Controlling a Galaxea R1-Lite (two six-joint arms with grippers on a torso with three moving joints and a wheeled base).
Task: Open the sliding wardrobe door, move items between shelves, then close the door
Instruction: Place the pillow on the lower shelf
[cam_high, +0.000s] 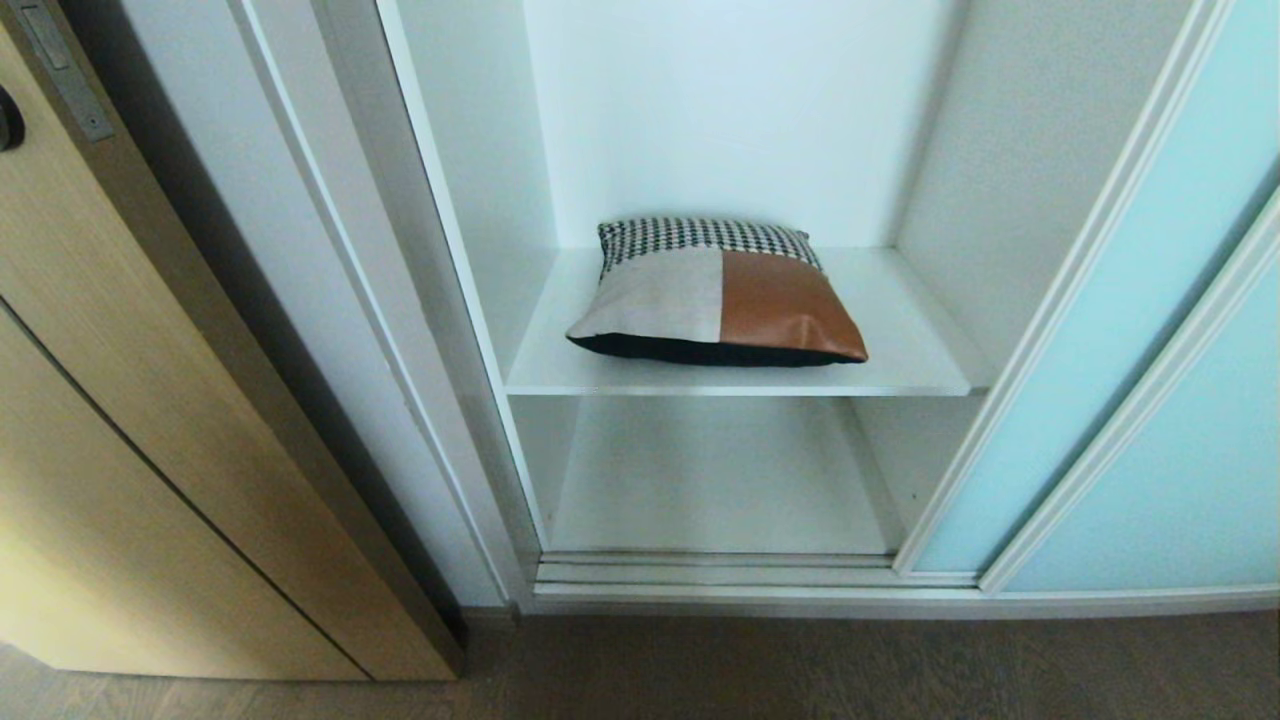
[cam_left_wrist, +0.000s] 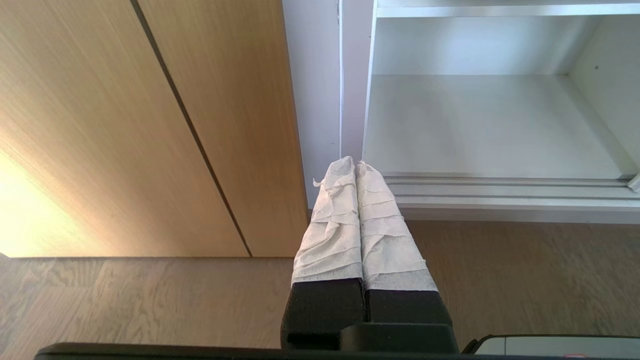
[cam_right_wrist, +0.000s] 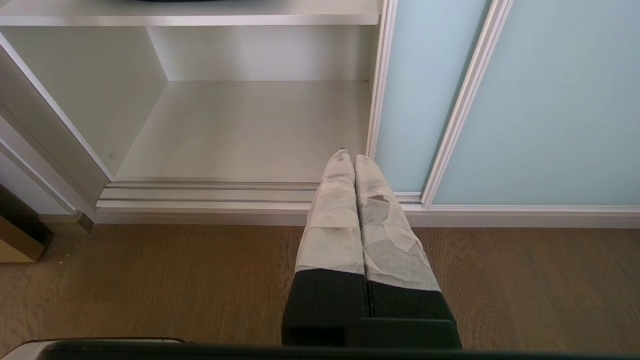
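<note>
Door (cam_high: 1120, 330) stands slid to the right, bay exposed. Opening step looks done; the item move appears to be next, not yet begun.

Cushion (cam_high: 716, 295) lies flat on the upper shelf (cam_high: 900, 350), roughly centred, houndstooth strip toward the back wall, dark underside at the front edge. Lower shelf (cam_high: 700, 480) below it carries nothing visible. Likely transfer: upper to lower.

Left gripper (cam_left_wrist: 355, 165): clenched, cloth-wrapped fingers (cam_left_wrist: 330, 220) pressed together, holding nothing; hangs low over the floor (cam_left_wrist: 150, 300) near the wardrobe's left jamb. Right gripper (cam_right_wrist: 349, 157): likewise clenched and empty, low over the floor, pointing at the track (cam_right_wrist: 210, 192) just beside the door's frame edge. Neither arm shows in the head view.

Next move, as judged: an arm must rise to the upper shelf, open its fingers wide, and take the cushion by its front edge or a corner. Soft and bulky; a single pinch may let it sag or drag.

Around: tan wood door (cam_high: 150, 400) with dark handle at left, close to the jamb, could crowd the left arm. Door frame narrows the bay on the right. The upper shelf's front edge overhangs the route down to the lower one.
</note>
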